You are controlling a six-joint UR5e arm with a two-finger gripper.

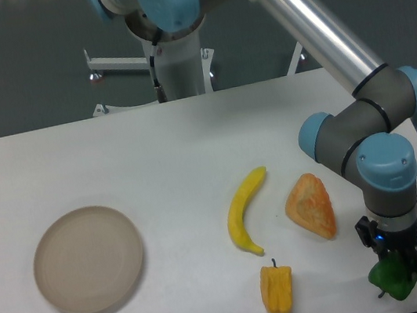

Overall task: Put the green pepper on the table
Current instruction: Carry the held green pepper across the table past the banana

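Item: green pepper (392,279), near right corner of the white worktop (167,147), directly under the claw (401,262), which points down at a slant and appears closed on its upper part; whether the pepper touches the surface or is held above it is unclear. Its long axis cannot be read. Nearby: yellow pepper (277,288) to its left, orange wedge-shaped item (312,207), banana (246,212). Container: round beige plate (88,260), far left, holding nothing. Judged remaining: lower to the table, release and lift away.
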